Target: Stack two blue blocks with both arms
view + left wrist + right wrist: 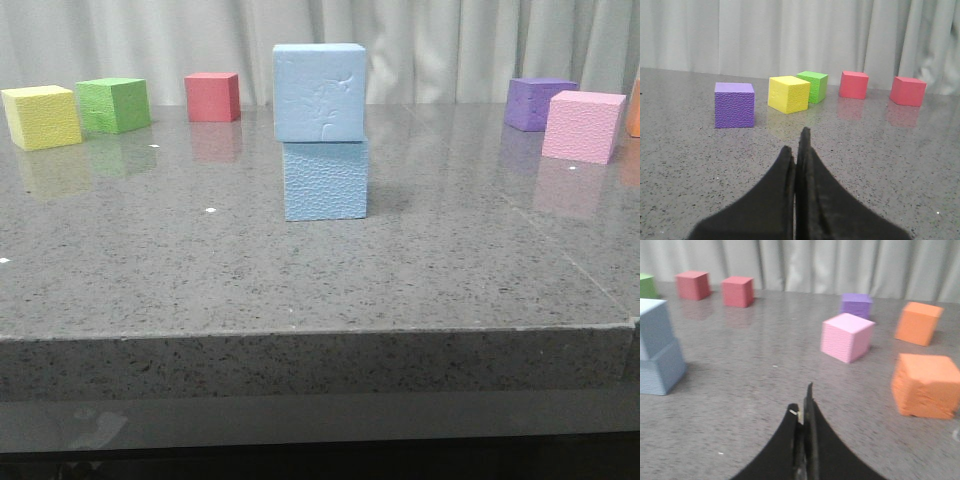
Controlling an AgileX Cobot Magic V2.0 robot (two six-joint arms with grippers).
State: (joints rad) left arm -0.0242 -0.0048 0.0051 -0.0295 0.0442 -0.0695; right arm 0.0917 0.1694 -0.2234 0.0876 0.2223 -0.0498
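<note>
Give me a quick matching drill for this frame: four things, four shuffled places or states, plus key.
Things:
1. upper blue block
2. lower blue block
3. pink cube
4. left gripper

Places or states:
A. jaws shut, holding nothing
B. on the table, carrying another cube
C. resting on another cube
D. right side, beside the purple cube

Pairs: 1-C, 2-B, 3-D, 4-A

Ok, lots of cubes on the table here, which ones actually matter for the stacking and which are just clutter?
Job:
- upper blue block, resting on the lower one
- lower blue block, on the table

Clutter:
- yellow cube
- green cube
- red cube
- purple cube
- pink cube
- orange cubes
</note>
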